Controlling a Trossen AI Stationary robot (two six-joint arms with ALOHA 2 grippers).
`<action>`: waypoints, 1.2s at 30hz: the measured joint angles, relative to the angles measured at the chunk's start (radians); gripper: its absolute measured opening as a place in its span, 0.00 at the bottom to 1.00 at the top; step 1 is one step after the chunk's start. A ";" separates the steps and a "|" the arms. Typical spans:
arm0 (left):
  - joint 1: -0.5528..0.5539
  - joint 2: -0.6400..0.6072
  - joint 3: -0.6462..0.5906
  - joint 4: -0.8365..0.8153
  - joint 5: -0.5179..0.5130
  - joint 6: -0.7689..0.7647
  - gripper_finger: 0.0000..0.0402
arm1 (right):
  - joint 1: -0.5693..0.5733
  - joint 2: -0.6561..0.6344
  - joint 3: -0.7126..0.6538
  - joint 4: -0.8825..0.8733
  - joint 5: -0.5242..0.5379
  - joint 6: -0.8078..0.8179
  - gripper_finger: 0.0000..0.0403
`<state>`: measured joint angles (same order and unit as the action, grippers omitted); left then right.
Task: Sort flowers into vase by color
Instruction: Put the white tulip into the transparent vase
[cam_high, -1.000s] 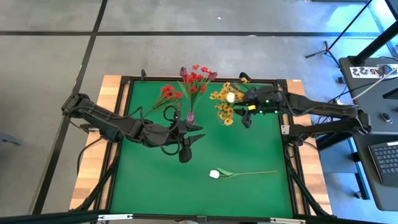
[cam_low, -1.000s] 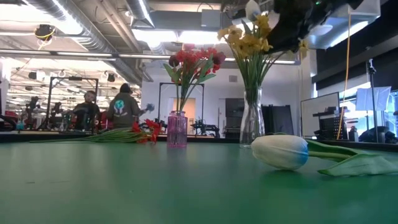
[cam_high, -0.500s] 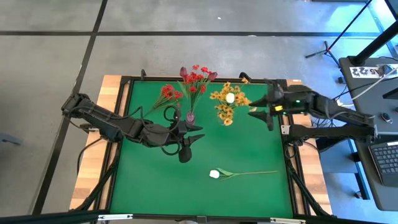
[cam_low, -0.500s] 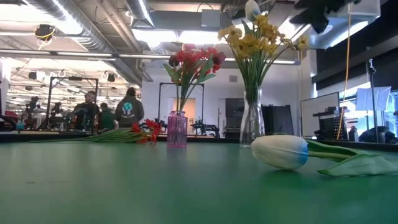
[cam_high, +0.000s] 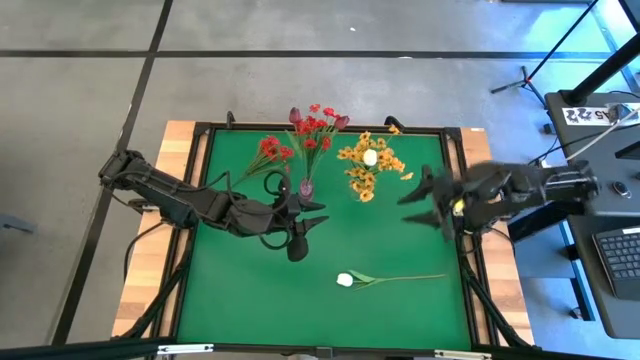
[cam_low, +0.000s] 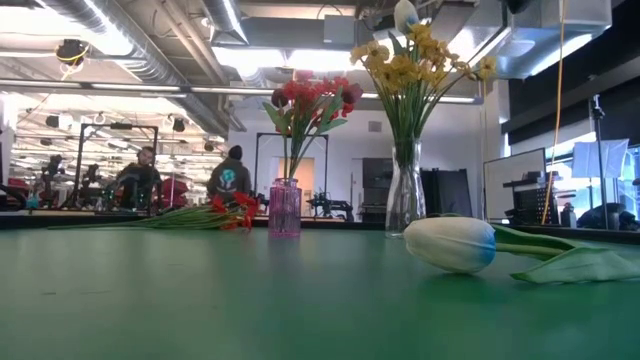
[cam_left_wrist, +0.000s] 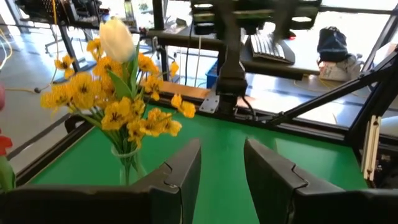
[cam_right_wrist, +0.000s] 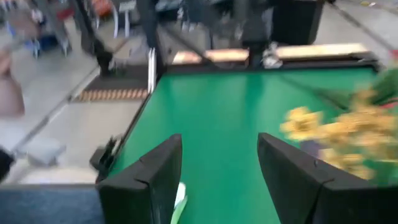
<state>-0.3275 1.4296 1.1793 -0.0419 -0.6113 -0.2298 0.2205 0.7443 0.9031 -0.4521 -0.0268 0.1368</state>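
Note:
A clear vase (cam_low: 405, 200) holds yellow sprays (cam_high: 362, 170) and one white bud (cam_high: 371, 157). A pink vase (cam_low: 285, 208) holds red sprays and maroon buds (cam_high: 315, 125). One red spray (cam_high: 270, 150) lies flat on the mat left of the pink vase. A white bud (cam_high: 345, 280) lies on its side near the front, with its stem pointing to the right edge. My right gripper (cam_high: 418, 203) hangs open above the mat, right of the yellow bunch. My left gripper (cam_high: 322, 212) rests open just in front of the pink vase; its wrist view looks at the yellow bunch (cam_left_wrist: 118, 106).
The green mat (cam_high: 250, 290) sits in a black frame with wooden edges (cam_high: 150, 280). There is bare mat between the lying white bud and the vases. A desk with a keyboard (cam_high: 620, 255) stands beyond the right edge. People move about in the room behind (cam_low: 230, 175).
My right gripper has drawn away from the yellow bunch. It went first toward the table's right edge, then toward the near edge, and it has left the low view. The white bud stays standing in the yellow bunch. My left arm has kept still.

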 joint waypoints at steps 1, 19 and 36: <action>0.000 0.000 0.000 -0.010 0.000 -0.005 0.29 | 0.054 0.026 0.000 0.001 0.050 0.000 0.52; 0.000 0.055 0.000 -0.037 0.000 -0.067 0.29 | 0.516 0.638 0.000 -0.076 0.351 0.379 0.52; -0.023 0.167 0.002 -0.015 0.000 -0.150 0.29 | 0.512 0.933 -0.001 0.007 0.316 0.462 0.52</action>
<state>-0.3507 1.5969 1.1809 -0.0564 -0.6113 -0.3796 0.7326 1.6773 0.9020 -0.4454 0.2893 0.5989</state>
